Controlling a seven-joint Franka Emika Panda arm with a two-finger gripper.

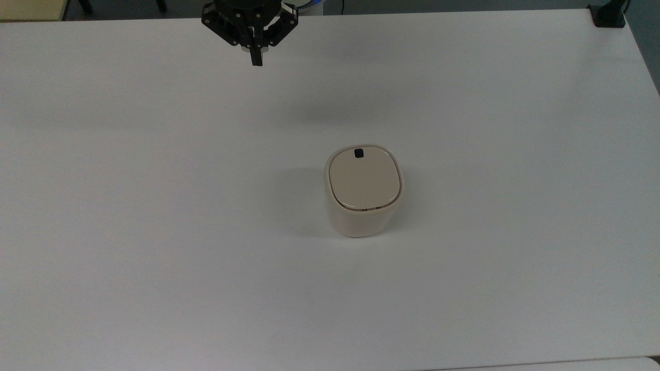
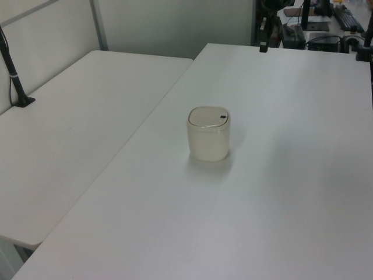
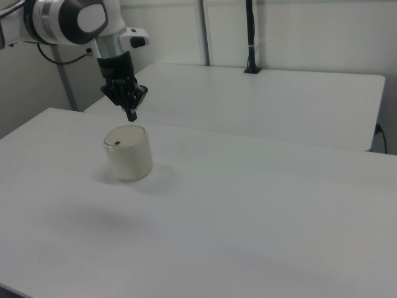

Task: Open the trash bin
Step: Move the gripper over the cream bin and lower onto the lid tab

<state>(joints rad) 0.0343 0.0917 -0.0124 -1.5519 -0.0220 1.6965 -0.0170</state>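
The trash bin (image 1: 364, 191) stands lid-up at the top view's centre on the worktop (image 1: 154, 232). The hand (image 1: 255, 61), fingers pressed together, hangs at upper centre-left. It should come down squarely onto the black button (image 1: 358, 152), pressing gently.

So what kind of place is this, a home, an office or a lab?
Most likely a robotics lab or test room. A robot arm hangs its pincer over a bare white table that carries just one small trash bin, and black clamped poles stand on the neighbouring tables.
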